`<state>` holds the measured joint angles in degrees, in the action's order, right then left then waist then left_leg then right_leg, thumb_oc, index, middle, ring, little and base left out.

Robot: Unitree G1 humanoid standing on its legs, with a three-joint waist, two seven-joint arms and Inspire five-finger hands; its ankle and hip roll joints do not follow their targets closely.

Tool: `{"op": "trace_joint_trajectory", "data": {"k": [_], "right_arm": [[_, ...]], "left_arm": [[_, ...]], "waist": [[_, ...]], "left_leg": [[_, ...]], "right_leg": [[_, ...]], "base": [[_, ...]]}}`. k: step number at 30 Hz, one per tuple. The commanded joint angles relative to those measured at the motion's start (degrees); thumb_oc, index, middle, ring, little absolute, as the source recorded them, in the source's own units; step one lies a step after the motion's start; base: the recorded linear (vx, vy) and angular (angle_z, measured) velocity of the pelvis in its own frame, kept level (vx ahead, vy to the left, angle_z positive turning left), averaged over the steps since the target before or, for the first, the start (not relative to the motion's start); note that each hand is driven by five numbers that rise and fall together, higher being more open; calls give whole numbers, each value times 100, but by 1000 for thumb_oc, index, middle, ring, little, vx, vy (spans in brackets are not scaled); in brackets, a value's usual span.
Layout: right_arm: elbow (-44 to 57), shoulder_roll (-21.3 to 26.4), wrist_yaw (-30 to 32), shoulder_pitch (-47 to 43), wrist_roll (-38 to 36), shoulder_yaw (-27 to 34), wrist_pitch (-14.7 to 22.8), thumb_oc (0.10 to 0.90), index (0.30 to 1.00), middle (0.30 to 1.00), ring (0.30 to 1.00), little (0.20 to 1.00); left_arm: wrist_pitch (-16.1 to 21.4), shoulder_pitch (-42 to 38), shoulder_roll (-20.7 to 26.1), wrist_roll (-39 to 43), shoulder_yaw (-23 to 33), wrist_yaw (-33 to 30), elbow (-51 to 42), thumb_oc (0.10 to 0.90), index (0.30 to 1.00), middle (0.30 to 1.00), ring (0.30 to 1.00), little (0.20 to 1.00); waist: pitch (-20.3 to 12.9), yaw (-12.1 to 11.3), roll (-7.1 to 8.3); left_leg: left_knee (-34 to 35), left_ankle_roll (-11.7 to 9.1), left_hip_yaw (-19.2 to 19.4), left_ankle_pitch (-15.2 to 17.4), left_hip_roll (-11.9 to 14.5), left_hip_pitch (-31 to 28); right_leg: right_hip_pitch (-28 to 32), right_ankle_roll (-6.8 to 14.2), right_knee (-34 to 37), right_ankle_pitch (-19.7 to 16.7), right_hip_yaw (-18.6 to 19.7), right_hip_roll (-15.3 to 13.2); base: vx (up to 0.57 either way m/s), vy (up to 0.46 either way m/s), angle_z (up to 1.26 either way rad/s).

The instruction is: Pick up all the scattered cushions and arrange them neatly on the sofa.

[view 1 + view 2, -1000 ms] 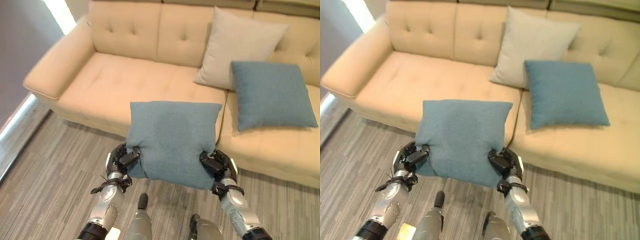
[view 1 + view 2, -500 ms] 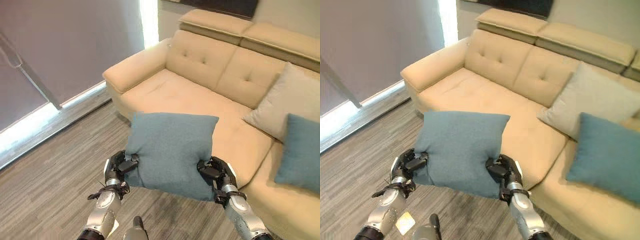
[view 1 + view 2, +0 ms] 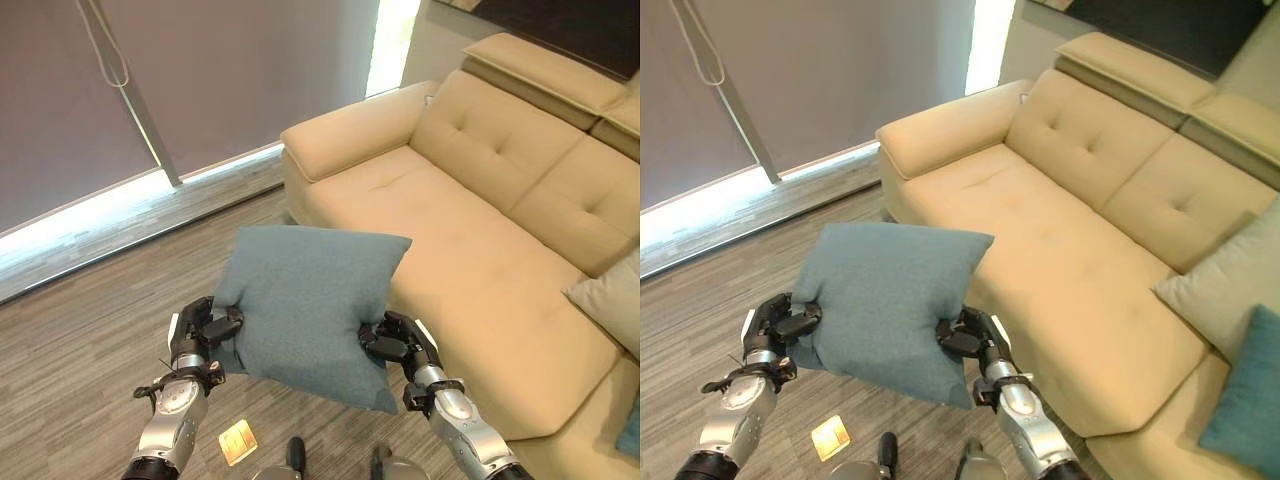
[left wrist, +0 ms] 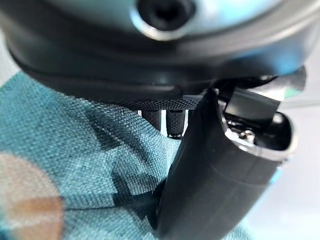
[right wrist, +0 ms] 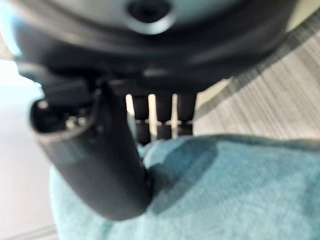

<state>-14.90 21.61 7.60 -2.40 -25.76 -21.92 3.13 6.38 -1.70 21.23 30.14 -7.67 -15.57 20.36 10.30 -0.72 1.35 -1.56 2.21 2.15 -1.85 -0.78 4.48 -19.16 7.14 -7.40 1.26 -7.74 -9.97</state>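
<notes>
The robot is holding a teal-blue cushion (image 3: 310, 305) in the air in front of itself, one hand on each side edge. The left hand (image 3: 200, 335) is gripping the cushion's left edge, its fingers (image 3: 222, 328) curling over the fabric with the thumb pressing in from the near side; in the left wrist view the thumb (image 4: 220, 170) is digging into the teal weave and the fingertips are showing just past it. The right hand (image 3: 400, 345) is clenching the cushion's right edge in the same way, its fingers (image 3: 378, 345) wrapping the fabric; in the right wrist view the thumb (image 5: 100, 160) is pinching the cloth against the fingers behind it. Between the two sets of fingers the cushion is hanging slightly tilted, its lower corner drooping below the right fingers. Beyond the fingers, the beige sofa (image 3: 470, 230) is standing on the grey wood-look floor (image 3: 90, 310), its seat just past the cushion's far edge. Well beyond the right fingers, a light grey cushion (image 3: 1230, 285) is leaning against the sofa back, with another teal cushion (image 3: 1245, 390) resting just in front of it. Below the left fingers, a small yellowish card (image 3: 238, 442) is lying on the floor.
</notes>
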Motion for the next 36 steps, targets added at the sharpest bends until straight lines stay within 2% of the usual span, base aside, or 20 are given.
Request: {"op": "trace_joint_trajectory", "data": {"k": [1,4,6,7,8,9,11,12,13,15,17,19,20,21,24,26,30,32,34,36], "right_arm": [[772,-275,-635,-767,353,-300,582,400,300,300,300,300],[801,-164,-716,-701,507,-361,588,400,300,300,300,300],[841,-7,-801,-639,567,-399,557,400,300,300,300,300],[843,-9,-802,-639,566,-399,556,400,300,300,300,300],[892,139,-703,-674,666,-425,612,400,300,300,300,300],[939,185,-640,-704,671,-397,603,400,300,300,300,300],[992,242,-621,-723,672,-388,608,400,300,300,300,300],[1160,396,-566,-781,675,-325,605,400,300,300,300,300],[1180,440,-584,-784,667,-344,611,400,300,300,300,300],[1190,523,-573,-826,754,-312,607,400,300,300,300,300],[1187,531,-564,-823,788,-299,604,400,300,300,300,300],[1169,509,-612,-740,837,-297,607,400,300,300,300,300],[1170,502,-652,-730,857,-314,623,400,300,300,300,300],[1170,503,-652,-730,857,-314,624,400,300,300,300,300],[1078,523,-659,-742,988,-285,642,400,300,300,300,300],[1011,511,-598,-744,1134,-236,614,400,300,300,300,300],[1111,457,-702,-599,1550,-209,586,400,300,300,300,300],[1145,263,-645,-575,1679,-249,562,400,300,300,300,300],[1144,264,-645,-577,1679,-248,561,400,300,300,300,300],[1256,112,-553,-595,1753,-277,602,400,300,300,300,300]], "left_arm": [[704,-648,-229,-427,-375,563,-1179,400,300,300,300,300],[683,-565,-264,-497,-331,621,-1114,400,300,300,300,300],[692,-388,-328,-451,-287,688,-1159,400,300,300,300,300],[691,-389,-325,-451,-286,688,-1160,400,300,300,300,300],[657,-459,-334,-408,-357,674,-1138,400,300,300,300,300],[645,-485,-319,-382,-384,670,-1128,400,300,300,300,300],[628,-497,-319,-387,-404,658,-1138,400,300,300,300,300],[616,-571,-311,-400,-449,635,-1122,400,300,300,300,300],[603,-569,-327,-408,-471,635,-1113,400,300,300,300,300],[585,-618,-339,-434,-564,667,-1027,400,300,300,300,300],[584,-645,-329,-429,-568,653,-983,400,300,300,300,300],[589,-539,-314,-419,-492,627,-1021,400,300,300,300,300],[582,-480,-326,-411,-477,649,-1041,400,300,300,300,300],[581,-480,-327,-411,-477,649,-1043,400,300,300,300,300],[571,-501,-374,-467,-508,684,-911,400,300,300,300,300],[559,-510,-364,-574,-471,620,-779,400,300,300,300,300],[506,-387,-380,-722,-469,640,-664,400,300,300,300,300],[483,-511,-298,-835,-512,516,-552,400,300,300,300,300],[484,-515,-300,-834,-513,516,-550,400,300,300,300,300],[494,-703,-199,-975,-554,355,-542,400,300,300,300,300]], "waist": [[-258,213,69],[-381,282,124],[-411,329,15],[-426,344,36],[-260,313,54],[-138,277,103],[-65,251,106],[75,180,118],[75,167,77],[103,147,108],[120,81,138],[156,-126,143],[141,-167,93],[139,-167,105],[85,-292,-79],[46,-374,-31],[-288,-419,20],[-253,-356,191],[-273,-378,178],[-172,-236,197]], "left_leg": [[-224,-508,-28,1171,421,-1136],[-498,-605,-120,1344,517,-1360],[-1634,-745,-88,1107,832,-1097],[-1634,-743,-103,1084,809,-1066],[-3631,-762,-145,166,1175,-184],[-4500,-642,-156,-46,1237,304],[-5057,-592,-179,-56,1255,711],[-5243,-491,3,113,1266,1344],[-4887,-474,117,207,1268,1403],[-4303,-553,220,50,1608,1657],[-4052,-533,138,35,1608,1773],[-3011,-657,-524,-126,1328,1909],[-2303,-706,-603,-168,1292,1785],[-2242,-704,-591,-215,1282,1762],[-686,-903,-257,-705,1414,1783],[-627,-932,-13,-738,1448,1929],[-857,-877,-32,-748,1311,1793],[-1245,-605,369,-303,1164,1652],[-1221,-605,383,-325,1187,1665],[-1272,-427,813,86,1201,1235]], "right_leg": [[100,261,523,-898,-337,-97],[213,155,226,-894,-221,-37],[333,-52,-86,-648,-105,214],[316,-53,-73,-667,-109,189],[520,-419,-282,-392,-161,354],[629,-603,-300,-274,-175,458],[640,-721,-381,-161,-179,550],[718,-817,-590,64,-195,677],[753,-830,-641,180,-217,743],[906,-802,-653,337,-142,783],[970,-787,-658,393,-73,769],[1244,-710,-618,568,236,820],[1332,-665,-591,647,305,844],[1332,-666,-572,626,307,833],[1861,-576,-415,961,429,874],[2256,-504,-269,1082,549,767],[2681,-184,-271,1117,762,414],[2025,93,-1532,334,760,-106],[1992,90,-1521,307,782,-86],[1269,31,-2195,-164,445,-379]], "base": [[430,-196,52],[457,-232,62],[384,-216,40],[304,-349,24],[249,-430,27],[302,-525,12],[138,-246,-25],[243,-180,-40],[359,-225,-31],[310,-71,-8],[261,28,-15],[481,138,-48],[312,113,-52],[317,113,-74],[571,214,-46],[523,215,-26],[545,299,-51],[370,295,-37],[131,151,-48],[264,280,-45]]}}
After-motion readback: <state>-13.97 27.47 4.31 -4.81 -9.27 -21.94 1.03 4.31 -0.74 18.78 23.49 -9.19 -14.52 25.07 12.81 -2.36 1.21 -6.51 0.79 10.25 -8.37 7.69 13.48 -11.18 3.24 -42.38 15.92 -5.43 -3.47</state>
